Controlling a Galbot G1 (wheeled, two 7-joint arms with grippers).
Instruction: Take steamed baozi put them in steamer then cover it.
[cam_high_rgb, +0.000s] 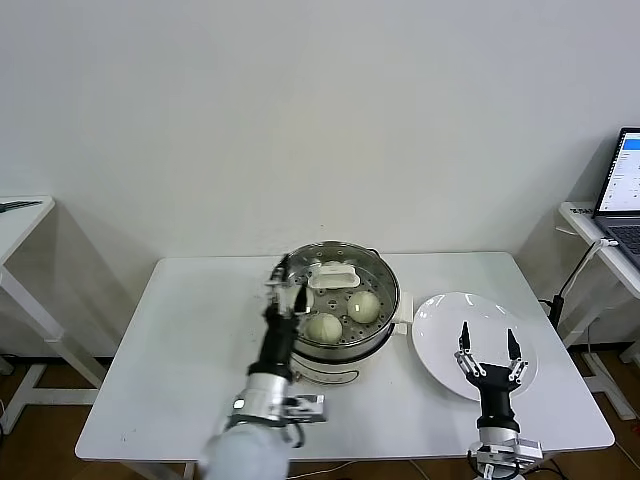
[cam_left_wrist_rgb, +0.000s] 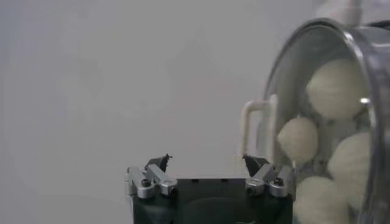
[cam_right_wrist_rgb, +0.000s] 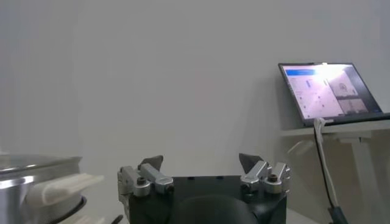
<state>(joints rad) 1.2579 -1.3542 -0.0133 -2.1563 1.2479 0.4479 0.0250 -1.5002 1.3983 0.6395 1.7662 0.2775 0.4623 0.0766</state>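
So the steamer (cam_high_rgb: 345, 310) is a big shiny steel pot sitting mid-tabletop, a bit toward the back edge, with the glass lid (cam_high_rgb: 335, 275) already on it. Through the glass you can see the steamed baozi (cam_high_rgb: 362, 305), pale round buns on the perforated tray; the left wrist view shows four of them. The left hand (cam_high_rgb: 287, 290) hangs at the pot's left rim, fingers spread, holding nothing. The right hand (cam_high_rgb: 488, 352) hovers over the white plate (cam_high_rgb: 440, 320) near the tabletop's right edge, fingers spread too, nothing in it. The whole left side of the tabletop (cam_high_rgb: 190, 340) is open
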